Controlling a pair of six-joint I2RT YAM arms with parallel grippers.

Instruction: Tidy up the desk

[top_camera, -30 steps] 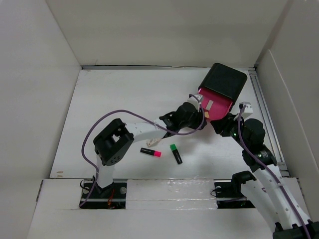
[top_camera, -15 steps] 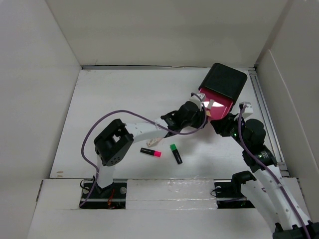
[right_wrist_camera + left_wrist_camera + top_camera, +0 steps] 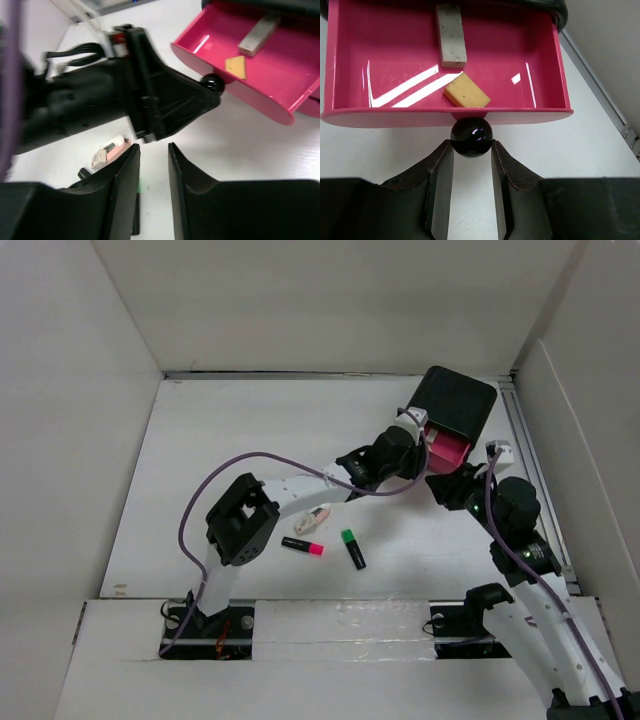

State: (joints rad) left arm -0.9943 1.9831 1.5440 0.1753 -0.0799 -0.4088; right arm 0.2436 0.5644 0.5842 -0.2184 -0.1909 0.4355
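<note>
The left gripper (image 3: 471, 143) pinches the black knob (image 3: 471, 136) of the pink drawer (image 3: 395, 55), straight ahead at the far right of the desk (image 3: 230, 440). Closing it likely means pushing far-right. The right gripper (image 3: 154, 146), slightly parted and empty, hovers beside it.

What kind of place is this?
Probably a robot test cell, not an office: the white desk is boxed in by panel walls, with highlighters and a black box with a pink drawer.
</note>
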